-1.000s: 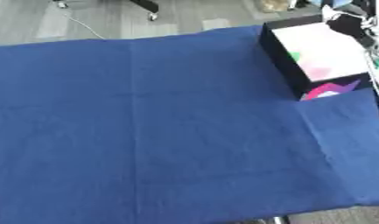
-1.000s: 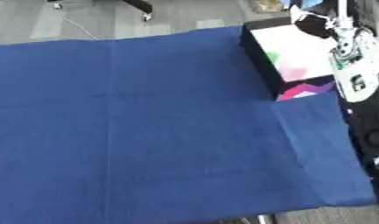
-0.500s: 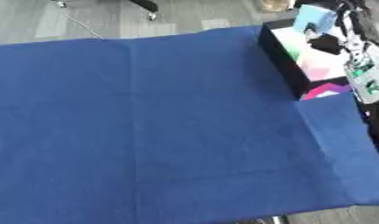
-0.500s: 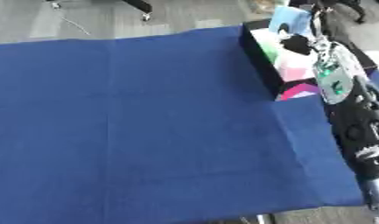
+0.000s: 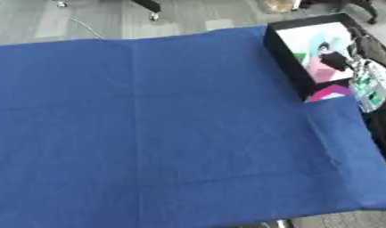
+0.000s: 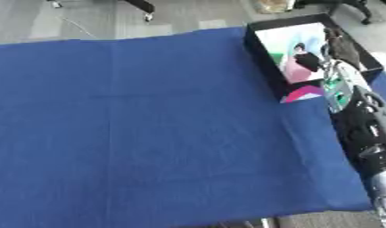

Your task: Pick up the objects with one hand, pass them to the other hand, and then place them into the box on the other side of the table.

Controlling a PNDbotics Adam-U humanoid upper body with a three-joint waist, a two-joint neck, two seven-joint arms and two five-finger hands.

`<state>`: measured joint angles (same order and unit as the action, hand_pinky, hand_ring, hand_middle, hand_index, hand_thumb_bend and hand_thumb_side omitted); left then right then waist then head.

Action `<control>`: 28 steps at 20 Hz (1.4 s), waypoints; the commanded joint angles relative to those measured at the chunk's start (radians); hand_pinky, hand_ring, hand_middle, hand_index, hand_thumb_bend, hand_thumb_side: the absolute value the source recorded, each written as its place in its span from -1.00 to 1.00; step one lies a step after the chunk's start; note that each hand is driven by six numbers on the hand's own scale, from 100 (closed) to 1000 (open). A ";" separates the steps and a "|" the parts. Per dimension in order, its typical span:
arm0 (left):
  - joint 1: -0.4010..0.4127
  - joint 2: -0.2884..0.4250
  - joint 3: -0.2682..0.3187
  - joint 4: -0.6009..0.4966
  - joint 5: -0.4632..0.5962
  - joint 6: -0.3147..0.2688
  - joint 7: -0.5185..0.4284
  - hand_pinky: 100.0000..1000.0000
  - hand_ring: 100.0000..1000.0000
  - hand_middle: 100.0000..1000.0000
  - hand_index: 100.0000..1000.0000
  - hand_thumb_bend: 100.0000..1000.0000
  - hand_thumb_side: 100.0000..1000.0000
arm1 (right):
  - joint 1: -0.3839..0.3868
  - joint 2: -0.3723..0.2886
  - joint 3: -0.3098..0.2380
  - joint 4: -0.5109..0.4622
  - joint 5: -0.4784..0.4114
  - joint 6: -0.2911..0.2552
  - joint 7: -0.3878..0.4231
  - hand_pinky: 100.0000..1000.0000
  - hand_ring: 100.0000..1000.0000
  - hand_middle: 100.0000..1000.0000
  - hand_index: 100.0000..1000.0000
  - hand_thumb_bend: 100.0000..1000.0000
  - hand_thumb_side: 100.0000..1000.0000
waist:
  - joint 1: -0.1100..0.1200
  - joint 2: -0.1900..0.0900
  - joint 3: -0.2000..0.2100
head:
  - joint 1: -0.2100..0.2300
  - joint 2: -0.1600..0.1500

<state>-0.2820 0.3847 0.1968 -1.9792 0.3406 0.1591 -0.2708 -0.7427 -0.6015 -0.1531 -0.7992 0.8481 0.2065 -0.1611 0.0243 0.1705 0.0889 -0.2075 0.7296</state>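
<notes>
A black box (image 6: 262, 53) with a pale inside stands at the table's far right. In it lie a light blue thing (image 5: 316, 44), something green (image 5: 303, 58) and something pink (image 5: 317, 71); a magenta pattern is printed on its near side. My right hand (image 6: 308, 61) is inside the box, just by the light blue thing. Whether it still touches that thing is unclear. Its forearm (image 6: 358, 120) runs down the right edge. My left hand shows in no view.
A blue cloth (image 5: 149, 124) covers the whole table, with creases across it. Grey floor, a cable and a chair base (image 5: 149, 5) lie beyond the far edge. The cloth's near edge (image 5: 227, 218) runs along the bottom.
My right hand came in from the right with the light blue thing and has lowered it into the box. The hand now sits deeper inside the box.
</notes>
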 commanded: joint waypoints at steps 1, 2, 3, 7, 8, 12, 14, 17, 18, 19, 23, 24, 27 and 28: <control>-0.005 0.011 0.013 -0.021 -0.006 -0.001 0.005 0.55 0.33 0.30 0.70 -0.14 0.66 | -0.024 -0.057 0.000 0.051 -0.008 -0.042 -0.052 0.74 0.72 1.00 1.00 -0.84 0.48 | -0.002 -0.022 0.001 | 0.006 0.006; -0.004 0.011 0.014 -0.021 -0.007 -0.001 0.005 0.55 0.33 0.30 0.70 -0.14 0.66 | -0.021 -0.061 -0.002 0.056 -0.019 -0.058 -0.067 0.75 0.72 1.00 1.00 -0.85 0.46 | -0.002 -0.022 0.001 | 0.007 0.007; -0.004 0.010 0.015 -0.021 -0.008 -0.001 0.006 0.55 0.33 0.30 0.70 -0.14 0.66 | -0.016 -0.064 -0.006 0.055 -0.031 -0.072 -0.082 0.75 0.72 1.00 1.00 -0.85 0.45 | -0.003 -0.022 0.001 | 0.009 0.007; 0.000 0.009 0.019 -0.021 -0.014 -0.001 0.010 0.55 0.33 0.30 0.70 -0.16 0.65 | -0.014 -0.079 -0.010 0.064 -0.074 -0.118 -0.144 0.71 0.67 0.99 1.00 -0.90 0.20 | -0.004 -0.023 0.001 | 0.021 0.011; 0.002 0.008 0.023 -0.021 -0.019 -0.002 0.013 0.55 0.32 0.30 0.70 -0.16 0.65 | -0.016 -0.086 -0.017 0.048 -0.087 -0.131 -0.160 0.71 0.66 0.97 1.00 -0.92 0.16 | -0.004 -0.024 0.000 | 0.032 0.012; 0.008 0.002 0.033 -0.021 -0.041 -0.011 0.029 0.55 0.33 0.29 0.70 -0.18 0.63 | 0.006 -0.094 -0.038 -0.049 -0.151 -0.195 -0.225 0.67 0.60 0.85 1.00 -0.96 0.00 | -0.004 -0.024 -0.004 | 0.065 0.013; 0.009 -0.001 0.035 -0.021 -0.054 -0.017 0.034 0.55 0.33 0.30 0.70 -0.18 0.62 | 0.027 -0.093 -0.041 -0.104 -0.184 -0.228 -0.259 0.65 0.58 0.81 1.00 -0.97 -0.06 | -0.005 -0.025 -0.006 | 0.077 0.012; 0.011 -0.008 0.041 -0.021 -0.076 -0.033 0.039 0.55 0.33 0.30 0.70 -0.20 0.59 | 0.063 -0.085 -0.040 -0.182 -0.232 -0.276 -0.307 0.61 0.54 0.73 1.00 -1.00 -0.12 | -0.008 -0.025 -0.007 | 0.098 0.013; 0.011 -0.011 0.044 -0.021 -0.085 -0.041 0.042 0.55 0.33 0.30 0.70 -0.20 0.59 | 0.075 -0.079 -0.040 -0.207 -0.248 -0.292 -0.322 0.60 0.53 0.71 1.00 -1.00 -0.14 | -0.008 -0.025 -0.008 | 0.105 0.014; 0.011 -0.015 0.047 -0.021 -0.093 -0.050 0.046 0.55 0.33 0.30 0.69 -0.20 0.57 | 0.088 -0.071 -0.039 -0.232 -0.263 -0.307 -0.337 0.59 0.52 0.68 1.00 -1.00 -0.17 | -0.009 -0.026 -0.008 | 0.113 0.014; 0.009 -0.032 0.055 -0.021 -0.126 -0.087 0.068 0.55 0.33 0.29 0.69 -0.22 0.54 | 0.144 -0.029 -0.009 -0.332 -0.325 -0.369 -0.399 0.59 0.52 0.66 1.00 -1.00 -0.26 | -0.011 -0.026 -0.010 | 0.139 0.014; 0.009 -0.036 0.056 -0.021 -0.134 -0.098 0.074 0.54 0.33 0.29 0.69 -0.24 0.54 | 0.157 -0.018 0.000 -0.357 -0.340 -0.384 -0.414 0.59 0.52 0.66 1.00 -1.00 -0.26 | -0.012 -0.025 -0.012 | 0.144 0.014; 0.009 -0.049 0.061 -0.021 -0.164 -0.134 0.097 0.54 0.33 0.29 0.69 -0.25 0.54 | 0.196 0.033 0.029 -0.428 -0.379 -0.427 -0.457 0.59 0.48 0.64 1.00 -1.00 -0.24 | -0.015 -0.024 -0.018 | 0.161 0.015; 0.009 -0.054 0.062 -0.021 -0.173 -0.147 0.105 0.54 0.33 0.29 0.70 -0.26 0.55 | 0.208 0.053 0.037 -0.451 -0.386 -0.442 -0.466 0.59 0.48 0.63 1.00 -1.00 -0.24 | -0.015 -0.024 -0.021 | 0.167 0.017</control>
<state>-0.2642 0.3216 0.2465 -1.9792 0.1816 0.0295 -0.1748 -0.5246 -0.5438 -0.1224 -1.2038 0.4782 -0.2195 -0.6090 0.0096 0.1618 0.0671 -0.0500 0.7420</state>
